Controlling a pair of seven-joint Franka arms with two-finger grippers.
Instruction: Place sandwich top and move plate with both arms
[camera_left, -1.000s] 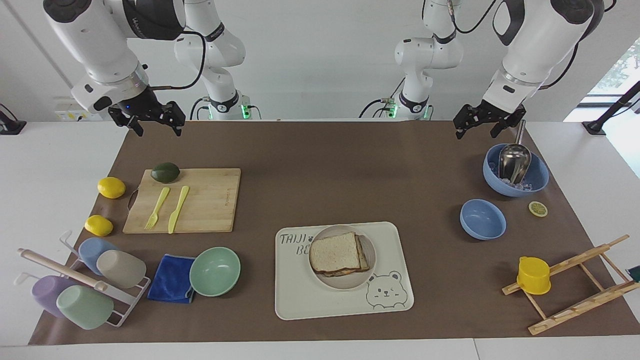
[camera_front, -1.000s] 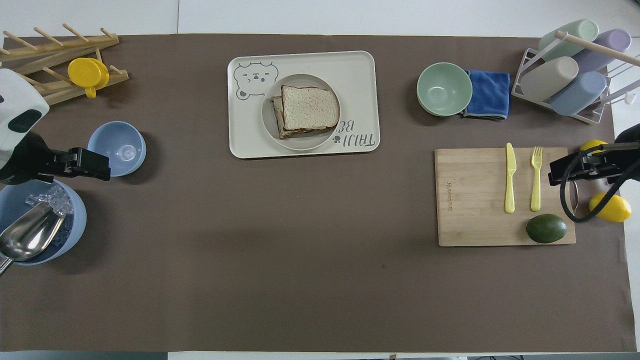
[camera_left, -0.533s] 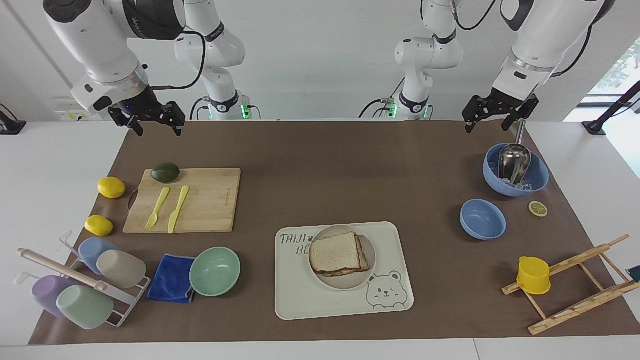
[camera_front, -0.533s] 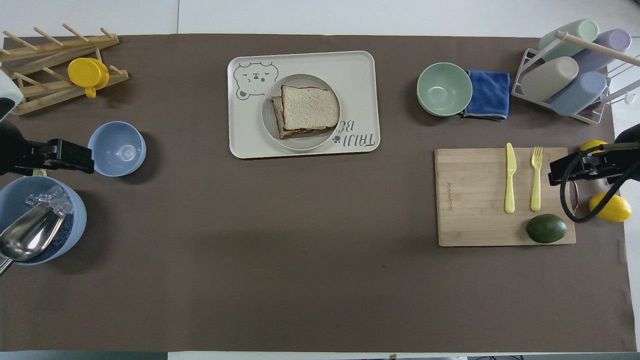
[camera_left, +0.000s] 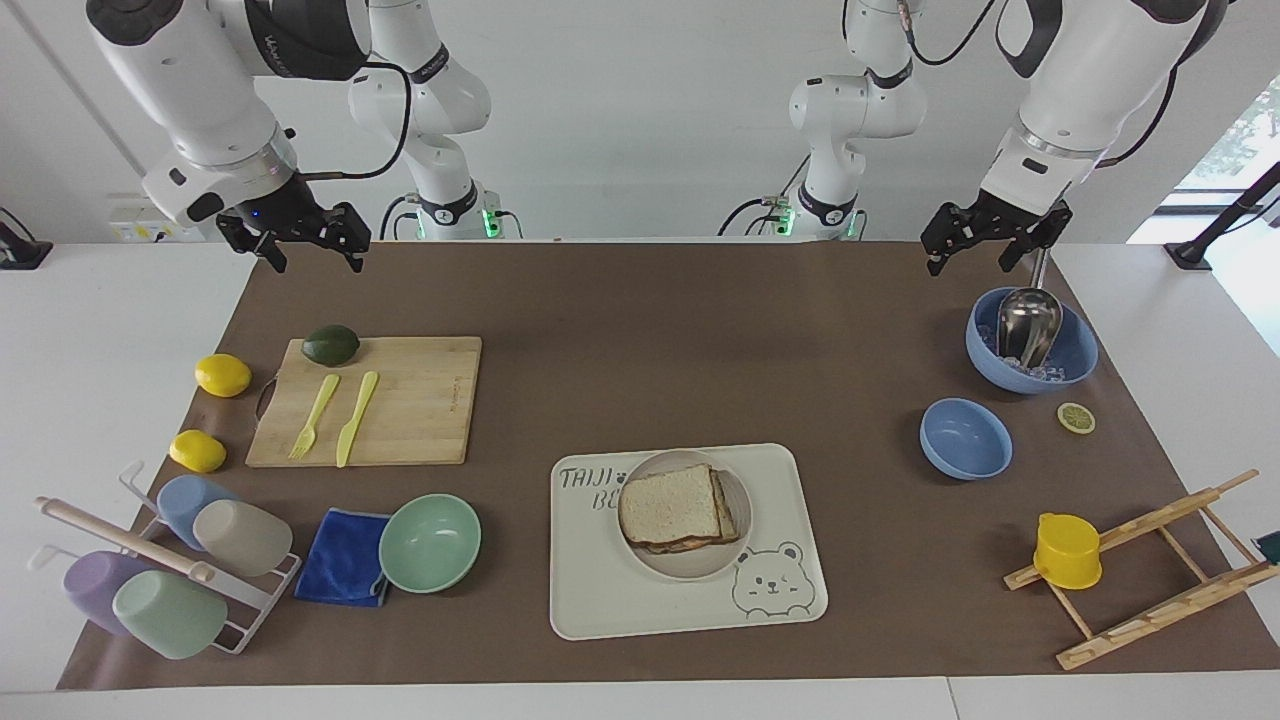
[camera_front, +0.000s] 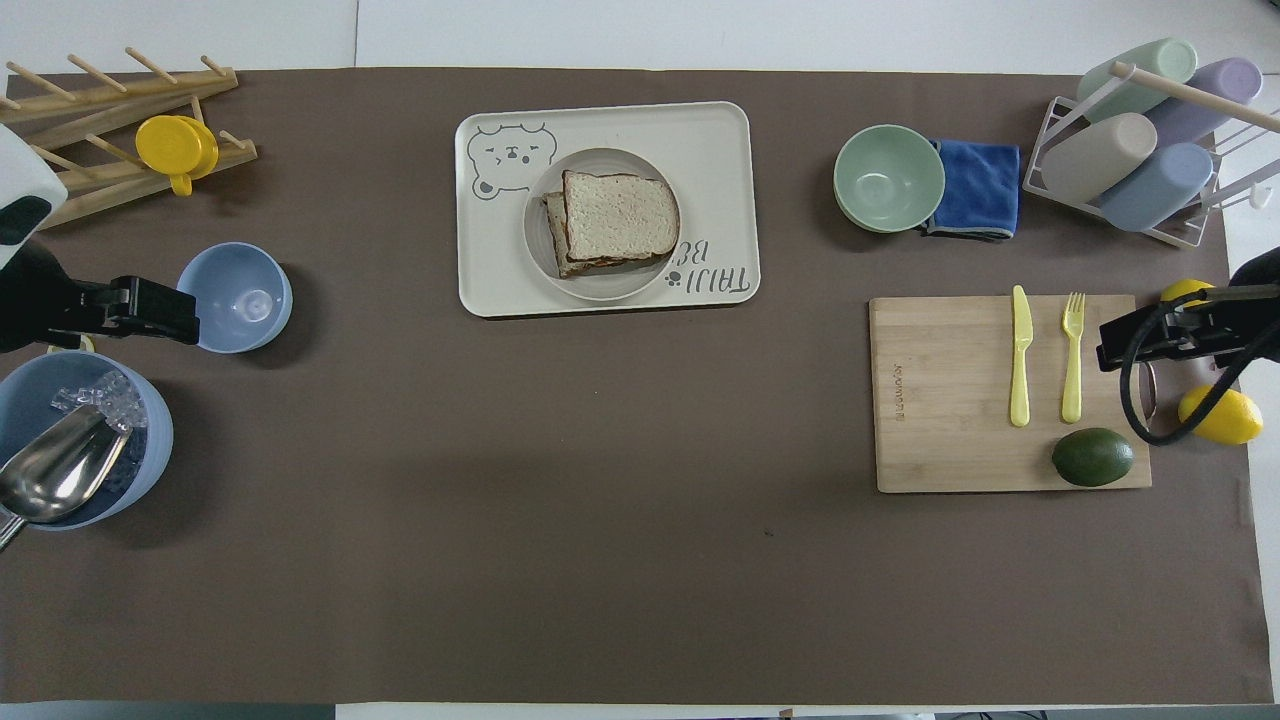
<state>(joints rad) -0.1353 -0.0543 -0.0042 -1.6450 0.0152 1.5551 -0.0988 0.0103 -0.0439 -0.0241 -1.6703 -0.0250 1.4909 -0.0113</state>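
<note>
White room, brown mat over the white surface (camera_left: 640, 300). Going along the facing view from the right arm's end: right tool (camera_left: 305, 245) hangs over the mat's edge by the robots, above the cutting board (camera_left: 400, 400), fingers apart, nothing in it; this arm waits. Board carries avocado, fork, knife, likely parked as props. Near the middle, toward the edge away from the robots, the tray (camera_left: 600, 600) holds the plate (camera_left: 690, 565), and the sandwich top (camera_left: 668, 503) lies on the stack on that plate, slightly offset so the lower slice peeks out toward the left arm's end. Placing looks done; plate still on the tray, so the two-arm move looks not started. Left tool (camera_left: 982, 245) hangs over the mat beside the ice bowl (camera_left: 1075, 355) with the scoop, fingers apart, empty.

Versus the earlier frames: left tool has shifted, first up and toward the surface's end, now back a little toward the middle. Right tool, sandwich, plate unchanged.
</note>
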